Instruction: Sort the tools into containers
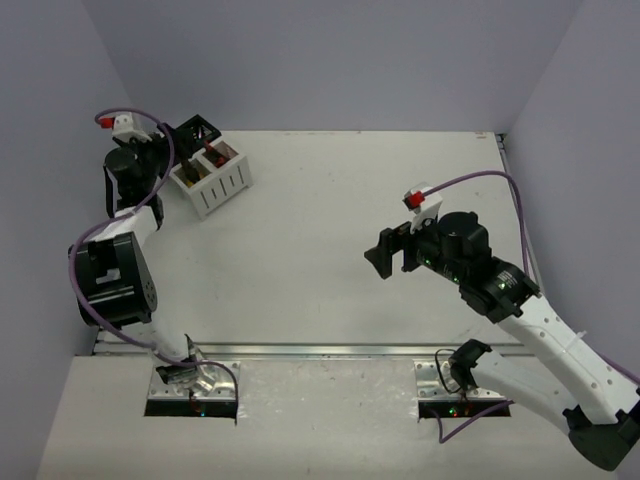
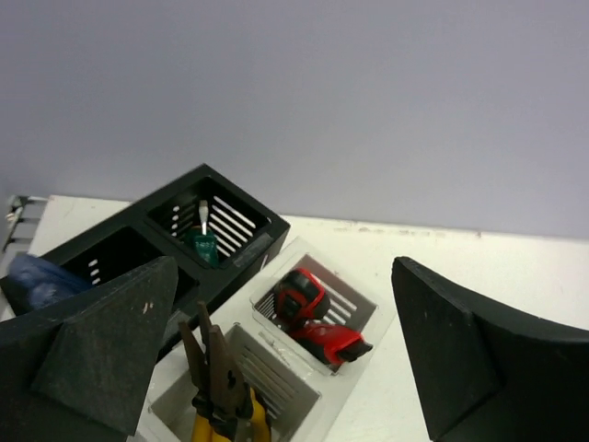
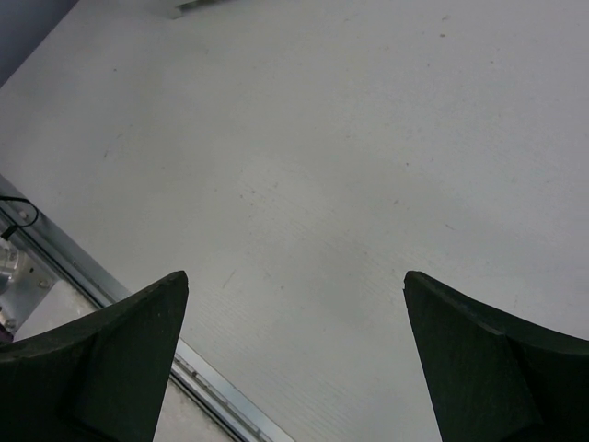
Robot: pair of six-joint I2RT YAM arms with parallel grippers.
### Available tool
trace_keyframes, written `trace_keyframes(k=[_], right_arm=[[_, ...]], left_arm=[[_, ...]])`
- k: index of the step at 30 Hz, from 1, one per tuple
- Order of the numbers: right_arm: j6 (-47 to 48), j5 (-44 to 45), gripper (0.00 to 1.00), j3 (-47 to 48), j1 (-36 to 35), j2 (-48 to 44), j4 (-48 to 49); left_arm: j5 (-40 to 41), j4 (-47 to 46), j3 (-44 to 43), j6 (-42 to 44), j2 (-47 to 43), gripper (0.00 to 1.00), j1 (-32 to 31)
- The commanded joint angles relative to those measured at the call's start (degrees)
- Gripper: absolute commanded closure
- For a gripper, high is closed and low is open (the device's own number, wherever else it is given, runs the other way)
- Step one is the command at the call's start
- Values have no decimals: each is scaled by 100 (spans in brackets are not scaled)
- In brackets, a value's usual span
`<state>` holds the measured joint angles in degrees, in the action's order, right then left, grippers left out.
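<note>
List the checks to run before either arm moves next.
1. Left tool open, empty: ok.
2. Right tool open, empty, above the table: ok.
3. Pliers inside the near white bin: ok.
4. Tape measure inside the far white bin: ok.
5. Green screwdriver inside the black bin: ok.
6. Blue item settled in the other black compartment: cannot tell, blurred.

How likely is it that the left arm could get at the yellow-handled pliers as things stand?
Probably yes: the left gripper hangs open just above the white bin in which the yellow-handled pliers stand, metal end up, with nothing covering them.
</note>
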<state>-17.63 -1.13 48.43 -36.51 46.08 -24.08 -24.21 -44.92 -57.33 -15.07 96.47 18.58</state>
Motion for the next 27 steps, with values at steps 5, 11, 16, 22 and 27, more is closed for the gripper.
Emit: trace_keyframes(k=[5,11,16,22,27], right_arm=[[13,1779,1,798,12,755,-667],[18,3085,1,1369,5,777,-1295],[112,3503,1,1420,4,402,-1645],[-37,3584,1,364,4,-346,-1166],[-46,3572,1,71,6,-511,-1036]], left_arm=[[3620,5490,-2303,-677,-2009,0,-1338],[3853,6271,-1405,-405,-3937,0,-2340],[4106,6872,-667,48,-4660,0,-2341],[4200,6409,532,-53,-5311,0,-2338],[4136,6299,710,65,-5452,0,-2341]])
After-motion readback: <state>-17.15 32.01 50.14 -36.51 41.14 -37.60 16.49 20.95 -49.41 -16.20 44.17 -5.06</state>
